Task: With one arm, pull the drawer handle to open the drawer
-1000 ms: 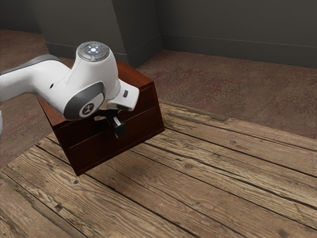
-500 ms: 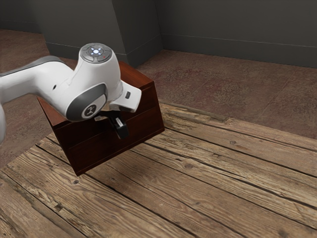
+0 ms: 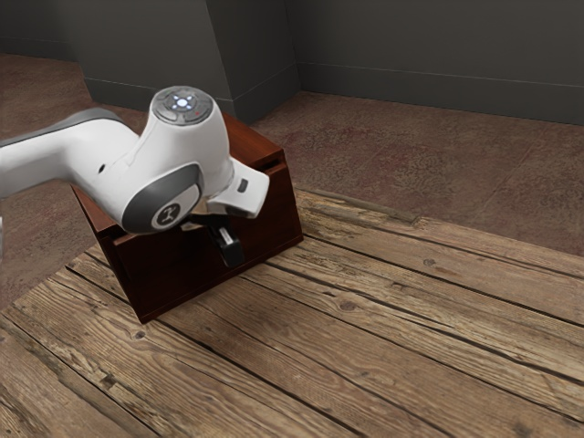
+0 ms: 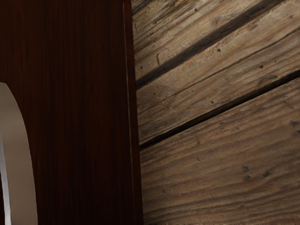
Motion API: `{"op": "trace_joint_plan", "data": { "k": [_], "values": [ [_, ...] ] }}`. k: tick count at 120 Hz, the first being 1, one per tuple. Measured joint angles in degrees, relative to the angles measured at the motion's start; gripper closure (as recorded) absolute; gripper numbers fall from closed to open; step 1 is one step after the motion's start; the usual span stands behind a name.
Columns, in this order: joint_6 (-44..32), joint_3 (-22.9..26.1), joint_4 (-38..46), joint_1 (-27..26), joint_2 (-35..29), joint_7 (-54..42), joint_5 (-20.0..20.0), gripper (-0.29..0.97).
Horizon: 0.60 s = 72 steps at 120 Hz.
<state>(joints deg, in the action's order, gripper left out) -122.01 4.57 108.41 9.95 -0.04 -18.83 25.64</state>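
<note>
The drawer (image 3: 272,203) looks hard and heavy, so grab its smooth pale handle (image 4: 14,164); I can't see how wide the gripper (image 3: 226,245) is or what it holds.

So the drawer cabinet (image 3: 269,219) sits on the plank table (image 3: 383,338) at its far edge, over on the exterior view's left, with a wall pillar (image 3: 251,46) right behind it and the room floor (image 3: 438,146) running off behind the table to the right. The arm (image 3: 109,164) comes in from the left across the cabinet's top, and the gripper (image 3: 228,246) hangs just in front of the cabinet's front face. From the wrist, the handle (image 4: 16,159) sits over that front, with the planks next to the cabinet's edge.
</note>
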Motion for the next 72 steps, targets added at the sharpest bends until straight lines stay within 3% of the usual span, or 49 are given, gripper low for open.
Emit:
{"op": "trace_joint_plan", "data": {
  "k": [42, 72],
  "values": [
    [1.47, 4.65, 2.6, 1.46, -2.66, 1.49, -0.1, 0.03],
    [1.77, 7.39, 5.86, -1.94, -4.77, 2.91, -0.35, -0.01]
  ]
}}
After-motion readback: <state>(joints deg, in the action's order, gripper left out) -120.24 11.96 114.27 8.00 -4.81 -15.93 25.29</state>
